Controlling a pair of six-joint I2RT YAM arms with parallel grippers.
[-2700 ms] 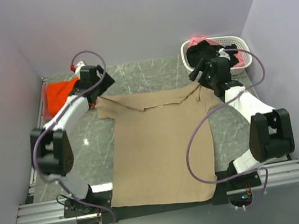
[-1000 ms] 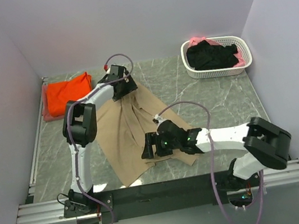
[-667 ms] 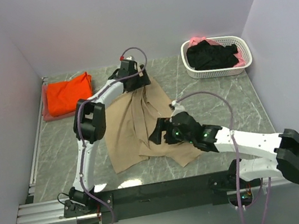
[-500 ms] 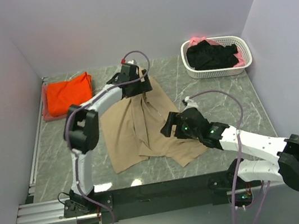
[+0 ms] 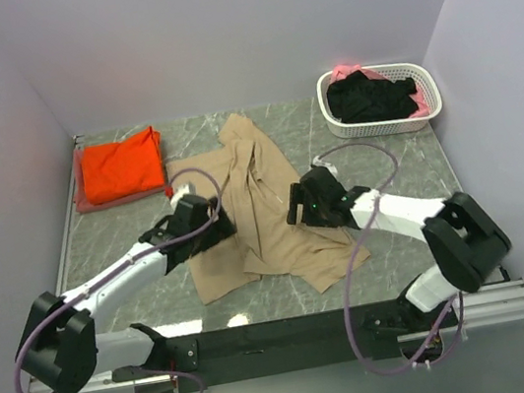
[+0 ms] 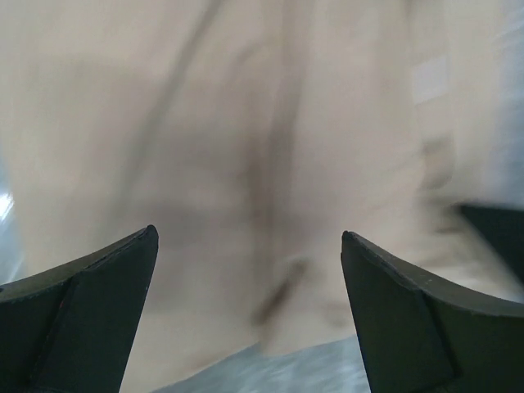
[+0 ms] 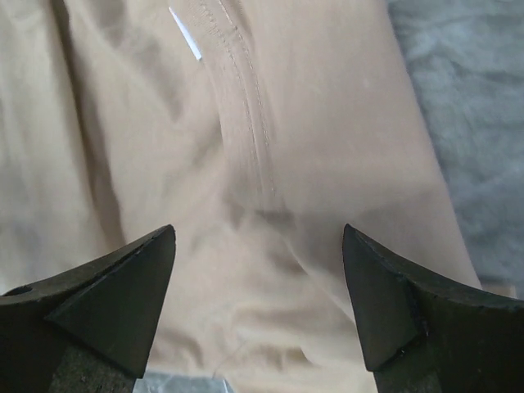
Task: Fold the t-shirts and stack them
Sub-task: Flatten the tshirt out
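Since a second ago the left end effector (image 5: 219,225) has swung from the far end of the tan t-shirt (image 5: 265,226) to its left edge, with the right end effector (image 5: 294,206) opposite. Both gape wide, empty. Shirt lies bunched on the counter (image 5: 405,154). Likely limp and light: pinch hem corners.

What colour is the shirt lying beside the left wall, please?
The shirt is bright orange; top view.
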